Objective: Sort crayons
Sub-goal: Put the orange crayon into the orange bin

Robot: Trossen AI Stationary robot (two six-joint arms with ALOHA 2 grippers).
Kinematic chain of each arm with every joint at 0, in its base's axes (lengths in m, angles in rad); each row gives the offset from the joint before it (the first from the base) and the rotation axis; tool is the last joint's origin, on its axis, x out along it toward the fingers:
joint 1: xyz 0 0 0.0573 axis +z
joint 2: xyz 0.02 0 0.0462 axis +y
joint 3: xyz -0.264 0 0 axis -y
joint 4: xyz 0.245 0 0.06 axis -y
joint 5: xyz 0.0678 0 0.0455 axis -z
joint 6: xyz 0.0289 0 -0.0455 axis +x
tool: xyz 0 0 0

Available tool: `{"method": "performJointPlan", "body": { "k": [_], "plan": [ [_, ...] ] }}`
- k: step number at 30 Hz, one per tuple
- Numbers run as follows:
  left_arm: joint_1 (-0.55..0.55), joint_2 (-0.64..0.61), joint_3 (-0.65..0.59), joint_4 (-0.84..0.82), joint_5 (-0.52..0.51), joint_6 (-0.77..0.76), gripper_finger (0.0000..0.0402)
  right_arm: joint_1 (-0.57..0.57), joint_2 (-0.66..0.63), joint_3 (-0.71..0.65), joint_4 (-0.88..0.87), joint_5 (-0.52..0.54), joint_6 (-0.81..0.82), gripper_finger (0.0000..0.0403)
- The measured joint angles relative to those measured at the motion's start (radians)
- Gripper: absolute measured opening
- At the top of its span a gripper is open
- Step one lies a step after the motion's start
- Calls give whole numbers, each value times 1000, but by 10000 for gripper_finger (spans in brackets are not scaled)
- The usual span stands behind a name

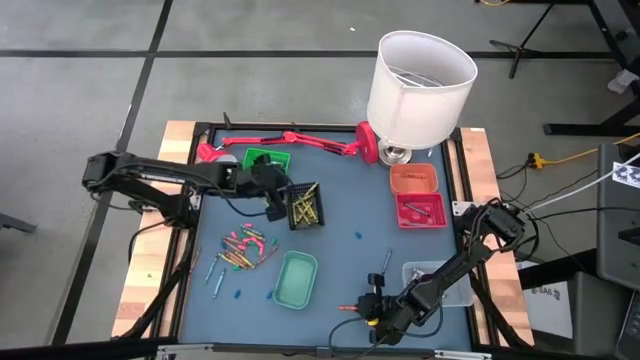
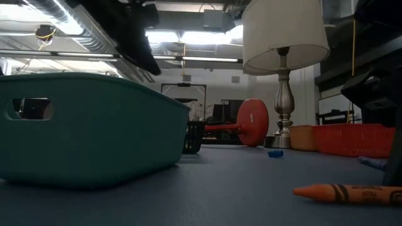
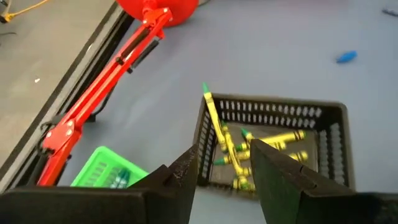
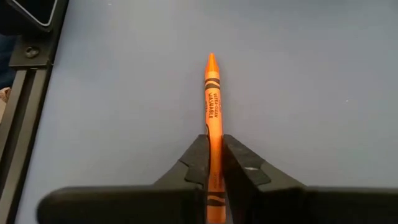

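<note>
An orange crayon (image 4: 212,93) lies on the blue table mat near the front edge, with my right gripper (image 4: 214,155) shut on it. It also shows in the low view as the orange crayon (image 2: 348,193). My left gripper (image 3: 224,171) hangs open above the black basket (image 3: 273,149), which holds several yellow crayons (image 3: 249,155). One of these crayons leans on the basket's rim. A heap of loose crayons (image 1: 245,248) lies on the mat left of the middle. My right gripper pinches the orange crayon's rear half (image 4: 214,134) between its two fingers, one on each long side. The fingers slant down from the table's near right side and lie along the crayon, whose tip points ahead of them. The crayon lies flat on the mat.
Around the mat stand a green tray (image 1: 265,160), a teal tray (image 1: 295,278), an orange tray (image 1: 413,180), a red tray (image 1: 420,210) and a clear tray (image 1: 440,280). A white-shaded lamp (image 1: 420,85) stands at the back right. A red desk lamp (image 1: 290,140) lies along the far edge.
</note>
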Motion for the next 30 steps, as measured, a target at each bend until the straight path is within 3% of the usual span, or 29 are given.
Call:
{"method": "performJointPlan", "body": {
  "k": [7, 17, 23, 30],
  "plan": [
    [-33, -92, 0, -145, 52, -48, 130, -2, -6, -1, -2, 14, 0, 12],
    [-81, -118, 0, -363, 156, -151, 130, -4, -76, -4, -65, 123, -1, 22],
    [-112, -118, 0, -427, 199, -161, 130, -16, -166, -3, -203, 165, -27, 23],
    [-129, -118, 0, -423, 199, -168, 130, -104, -332, -2, -504, 168, -43, 23]
  ]
}}
